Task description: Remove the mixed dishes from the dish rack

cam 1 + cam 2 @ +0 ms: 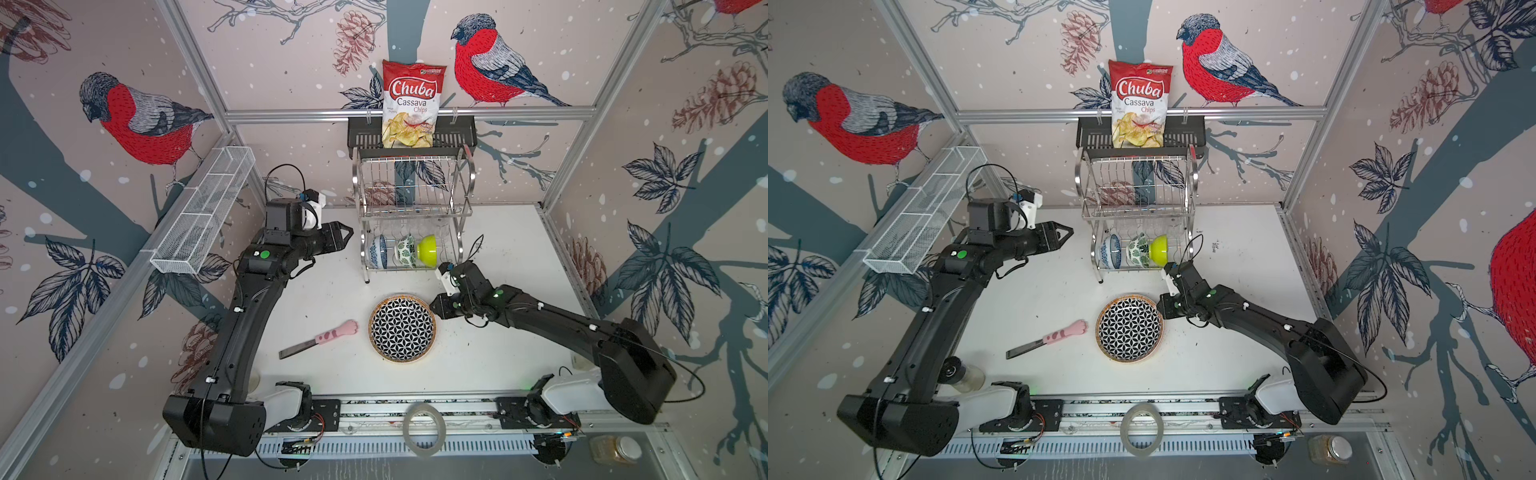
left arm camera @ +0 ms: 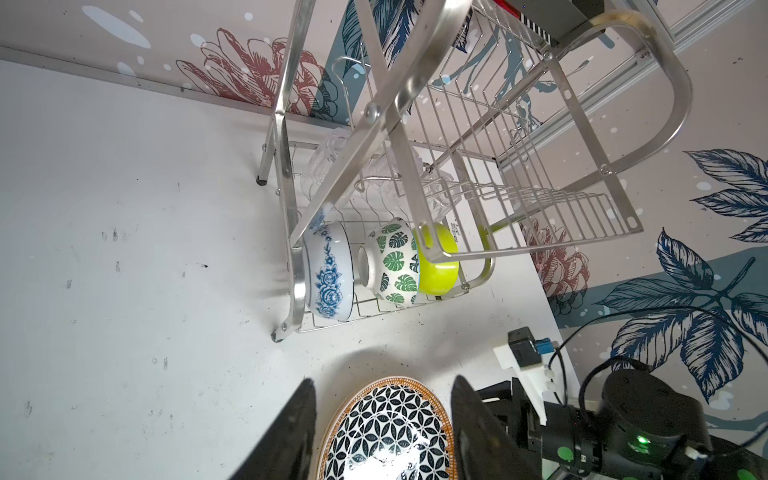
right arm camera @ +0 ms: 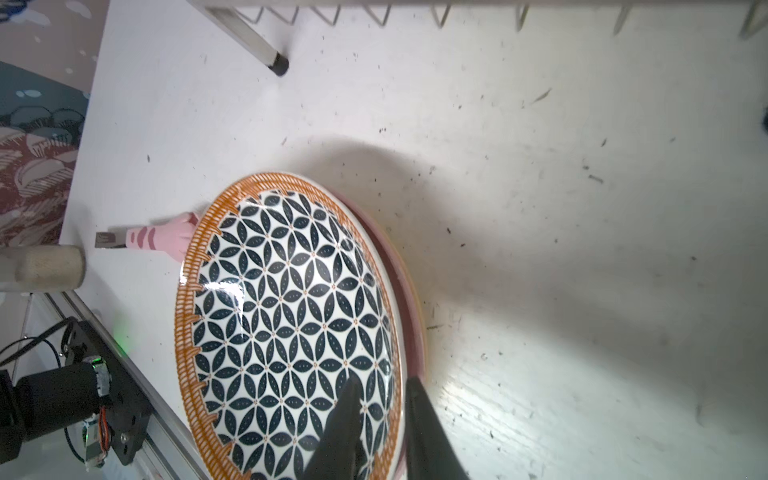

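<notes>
The two-tier steel dish rack stands at the back. Its lower tier holds a blue-floral bowl, a green-leaf bowl, a lime bowl and clear glasses behind them. The geometric plate lies face up on the table, on top of a pink plate. My right gripper straddles its right rim with a narrow gap; contact does not show. Left of the rack, my left gripper hangs open and empty.
A pink cat-paw utensil lies left of the plates. A chip bag stands in the black wall basket above the rack. The white mesh basket lines the left wall. A tape roll and a jar sit by the front rail.
</notes>
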You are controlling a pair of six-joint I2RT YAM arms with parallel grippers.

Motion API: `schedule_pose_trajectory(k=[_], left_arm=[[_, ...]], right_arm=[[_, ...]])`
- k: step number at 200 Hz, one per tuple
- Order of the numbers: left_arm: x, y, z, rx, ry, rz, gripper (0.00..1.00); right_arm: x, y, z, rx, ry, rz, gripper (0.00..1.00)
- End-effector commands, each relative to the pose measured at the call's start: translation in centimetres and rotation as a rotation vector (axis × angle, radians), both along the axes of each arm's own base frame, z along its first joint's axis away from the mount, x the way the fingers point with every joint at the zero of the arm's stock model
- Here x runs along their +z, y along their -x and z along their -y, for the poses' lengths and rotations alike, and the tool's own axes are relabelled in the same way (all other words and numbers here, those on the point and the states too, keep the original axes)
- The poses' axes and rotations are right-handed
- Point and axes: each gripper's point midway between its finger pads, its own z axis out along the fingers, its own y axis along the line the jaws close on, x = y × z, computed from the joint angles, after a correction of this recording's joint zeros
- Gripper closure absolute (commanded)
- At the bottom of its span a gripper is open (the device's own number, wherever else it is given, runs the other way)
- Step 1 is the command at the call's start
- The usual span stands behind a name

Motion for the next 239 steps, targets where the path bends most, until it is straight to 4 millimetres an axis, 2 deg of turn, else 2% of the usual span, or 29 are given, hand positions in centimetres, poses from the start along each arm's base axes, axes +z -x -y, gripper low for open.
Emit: schedule_pose_trajectory(k=[1,15,29,119,210,239], left_arm=[[1.1,-0.4,-0.1,-0.003,-0.010,0.052,0.48],[0.9,-0.4,-0.1,-0.001,-0.010,0.047,0.48],[0.6,-0.6,-0.1,0.004,-0.011,0.040,0.48],[-0.5,-1.1,-0.2,0.009,-0.013,0.013,0.48],[-1.0,-1.2,-0.5,0.016,-0.035,0.005,0.47],[-1.1,-1.2,-0.6,0.020,-0.041,0.005,0.46]], right_arm=[[0.9,-0.2,-0.1,0.008,-0.004,0.024,0.87],[0.9,0.0,-0.4,0.015,-0.022,0.010,0.96],[0.5,0.2,-0.8,0.022,-0.036,-0.006,1.00],[-3.4,1.5,-0.7,0.049,-0.003,-0.081,1.00],[-4.1,1.5,-0.2,0.043,0.022,-0.085,1.00],[-3.4,1.2,-0.3,0.052,0.026,-0.064,1.00]])
